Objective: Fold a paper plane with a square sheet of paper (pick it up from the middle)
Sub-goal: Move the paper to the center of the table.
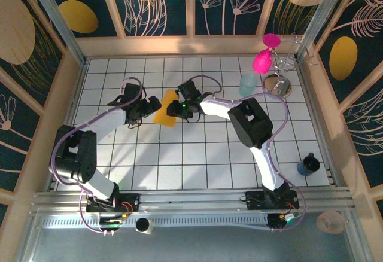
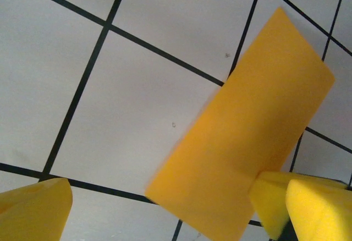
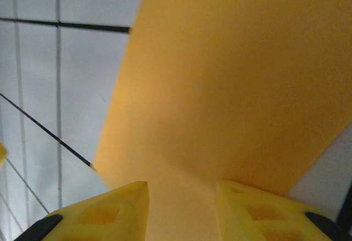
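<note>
Top external view gives us the paper (image 1: 164,111), orange-yellow and folded to a narrow strip, lying on the white tiled table (image 1: 197,160) between our two claws. We see the left claw (image 2: 165,211) with its fingers spread wide, the strip slanting ahead of it, its near end by the right-hand finger. Our right claw (image 3: 181,205) has its jaws partly apart, the paper reaching forward from the gap between them; whether they touch it we cannot tell. Beyond the right claw stands a pale teal cup (image 1: 248,85)
</note>
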